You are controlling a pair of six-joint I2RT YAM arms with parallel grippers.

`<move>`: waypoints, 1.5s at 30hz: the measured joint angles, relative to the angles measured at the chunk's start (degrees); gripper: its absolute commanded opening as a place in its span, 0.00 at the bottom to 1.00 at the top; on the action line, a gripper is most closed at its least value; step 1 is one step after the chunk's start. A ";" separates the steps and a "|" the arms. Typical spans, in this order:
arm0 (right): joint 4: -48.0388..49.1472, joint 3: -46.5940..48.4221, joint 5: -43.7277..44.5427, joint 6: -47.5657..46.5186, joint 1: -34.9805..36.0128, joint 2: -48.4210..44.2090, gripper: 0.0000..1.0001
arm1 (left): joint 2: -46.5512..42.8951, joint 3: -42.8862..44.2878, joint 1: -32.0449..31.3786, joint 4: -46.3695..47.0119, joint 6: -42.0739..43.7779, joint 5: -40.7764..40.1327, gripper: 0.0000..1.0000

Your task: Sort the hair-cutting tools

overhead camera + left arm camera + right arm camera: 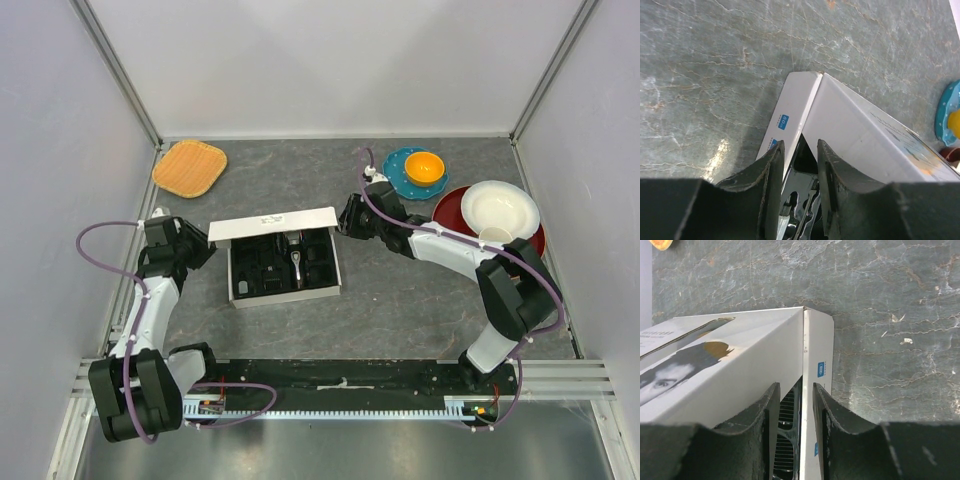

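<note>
A white box lies open mid-table, and its black moulded tray holds the hair-cutting tools. The black-and-silver clipper sits in the tray's middle, with small black pieces around it. My left gripper is at the box's left end. In the left wrist view it hovers part open above the side wall, with a gap to the right finger and shiny tray contents below. My right gripper is at the box's right end. It hovers part open above that wall, over ribbed black comb guards.
An orange woven pad lies at the back left. At the back right stand a teal plate with an orange cup and a red plate bearing a white bowl. The enclosure's walls close in on three sides.
</note>
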 measured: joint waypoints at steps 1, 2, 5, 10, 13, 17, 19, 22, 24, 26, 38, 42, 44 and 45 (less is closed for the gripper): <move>0.00 0.00 0.33 -0.07 0.00 0.00 0.39 | -0.15 0.02 0.00 -0.07 -0.02 -0.44 0.39; -0.09 0.00 0.92 -0.15 0.00 0.00 0.40 | -0.42 0.02 0.00 -0.26 -0.02 -1.18 0.39; -0.90 0.00 3.58 -0.46 0.07 -0.28 0.42 | -1.51 0.02 0.00 -1.27 -0.07 -3.87 0.40; -3.96 0.00 9.97 -0.87 0.13 -2.97 0.52 | -4.57 0.22 0.00 -5.03 -0.42 -9.22 0.53; -4.63 0.11 12.35 -1.86 0.13 -5.11 0.62 | -6.58 1.07 0.00 -5.99 -0.44 -10.32 0.63; -4.92 2.01 13.77 -3.91 0.17 -6.56 0.69 | -8.13 3.17 0.00 -5.27 -0.42 -10.14 0.74; -4.83 3.76 13.42 -5.03 0.17 -6.56 0.71 | -8.15 3.72 0.00 -4.00 -0.37 -9.22 0.77; -4.57 6.78 9.94 -6.97 0.15 -6.19 0.71 | -7.23 3.76 0.00 -1.64 -0.20 -5.77 0.77; -4.28 8.85 6.69 -8.00 0.17 -5.14 0.71 | -5.68 3.82 0.04 -0.24 0.02 -3.08 0.77; -3.82 10.51 2.75 -8.87 0.28 -3.58 0.71 | -3.89 3.91 0.11 0.70 0.09 0.11 0.77; -5.99 5.31 -7.34 -10.32 1.84 -0.07 0.62 | -1.97 3.80 0.00 1.16 -0.83 7.76 0.75; -6.97 4.07 -7.37 -10.34 1.84 -0.02 0.68 | -1.73 2.71 0.00 1.38 -0.98 7.80 0.74; -7.04 3.82 -6.97 -10.29 1.84 -0.02 0.72 | -0.96 1.46 0.00 1.42 -1.09 7.87 0.74; -7.04 3.74 -6.62 -10.16 1.84 -0.02 0.75 | -0.42 0.90 0.00 1.55 -1.18 8.02 0.74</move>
